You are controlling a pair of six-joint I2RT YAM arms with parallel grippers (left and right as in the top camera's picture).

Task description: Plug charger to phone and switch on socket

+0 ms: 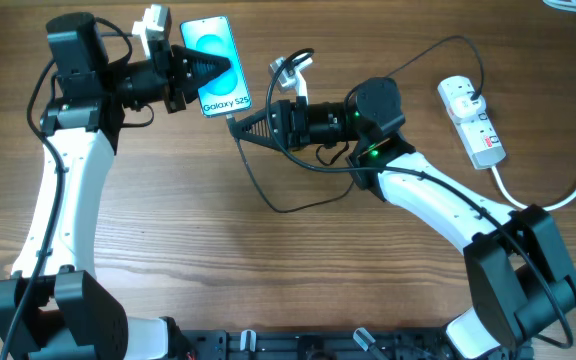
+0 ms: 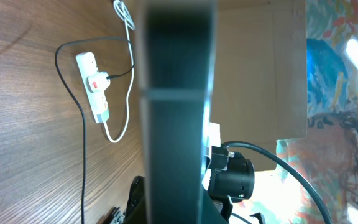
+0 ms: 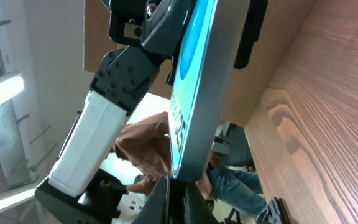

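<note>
Trailing in a loop across the desk (image 1: 168,250), the charger (image 2: 84,162) runs up to the right gripper (image 1: 236,122), which is pinched closed on its end just below the bottom edge of the phone (image 1: 208,38). The left gripper (image 1: 223,68) is clamped across the phone, screen facing up. The socket (image 1: 473,125) lies well apart at the far right.

At 11 o'clock, left claw (image 1: 226,68) clamped across phone (image 1: 213,38), screen up. Closed right claw (image 1: 234,122) meets the phone's lower edge, pinching the charger (image 1: 278,209) end; black cable loops toward 6 over desk (image 1: 268,290). At 2 o'clock, socket (image 1: 473,122), white cord (image 1: 513,195) trailing toward 4.
</note>
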